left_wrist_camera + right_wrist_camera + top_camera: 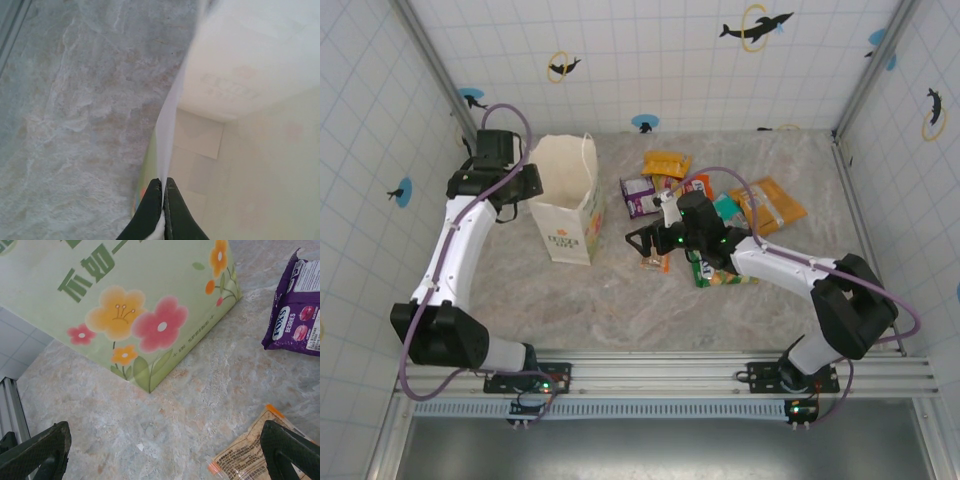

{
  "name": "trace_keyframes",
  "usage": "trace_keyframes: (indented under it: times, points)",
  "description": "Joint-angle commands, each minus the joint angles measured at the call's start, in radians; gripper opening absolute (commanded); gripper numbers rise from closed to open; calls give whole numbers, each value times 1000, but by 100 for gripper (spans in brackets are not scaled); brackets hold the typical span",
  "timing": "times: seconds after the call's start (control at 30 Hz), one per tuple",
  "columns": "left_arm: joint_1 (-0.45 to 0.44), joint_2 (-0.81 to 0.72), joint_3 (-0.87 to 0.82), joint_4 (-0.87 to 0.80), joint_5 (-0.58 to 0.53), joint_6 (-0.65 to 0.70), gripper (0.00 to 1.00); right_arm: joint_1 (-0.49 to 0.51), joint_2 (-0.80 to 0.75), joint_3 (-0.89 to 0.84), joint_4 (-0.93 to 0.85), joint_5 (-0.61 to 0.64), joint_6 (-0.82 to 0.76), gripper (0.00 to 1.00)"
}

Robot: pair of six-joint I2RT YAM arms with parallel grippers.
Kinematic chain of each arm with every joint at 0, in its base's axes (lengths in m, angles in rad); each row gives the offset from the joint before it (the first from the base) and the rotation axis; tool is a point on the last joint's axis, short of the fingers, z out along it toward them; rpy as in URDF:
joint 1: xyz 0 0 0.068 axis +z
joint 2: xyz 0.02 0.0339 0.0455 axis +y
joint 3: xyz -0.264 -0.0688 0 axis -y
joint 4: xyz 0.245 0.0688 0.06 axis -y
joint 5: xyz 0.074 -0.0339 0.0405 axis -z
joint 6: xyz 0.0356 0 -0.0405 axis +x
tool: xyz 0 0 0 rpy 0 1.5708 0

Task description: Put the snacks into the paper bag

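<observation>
**A:** The left gripper (162,186) is pinched shut on the left rim of the paper bag (240,75), which stands upright at the far left of the table (620,310). If it tugs too hard, that thin paper rips or the bag tips.

**B:** Yep. The right gripper (165,455) hangs wide open over the snacks (720,200), just right of the bag. Flat shiny packets could easily squirt out.

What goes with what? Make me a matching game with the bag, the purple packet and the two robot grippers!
Things:
1. paper bag
2. purple packet
3. left gripper
4. right gripper

States:
a. jaws wide open
b. lying flat
c. jaws pinched shut on the bag's wall
d. standing upright

Pairs: 1-d, 2-b, 3-c, 4-a
</observation>
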Motion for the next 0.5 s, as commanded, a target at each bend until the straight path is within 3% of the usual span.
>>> trace_keyframes:
  times: [0.0,0.33,0.47]
  points:
    - [6,-14,-2,-13,8,-42,0,5,-3,34,28,6,3,100]
    - [6,-94,-20,-87,89,-118,0,-9,-43,17,8,75,38,100]
    - [6,-133,-40,-111,123,-117,0,-42,-51,23,-89,91,88,93]
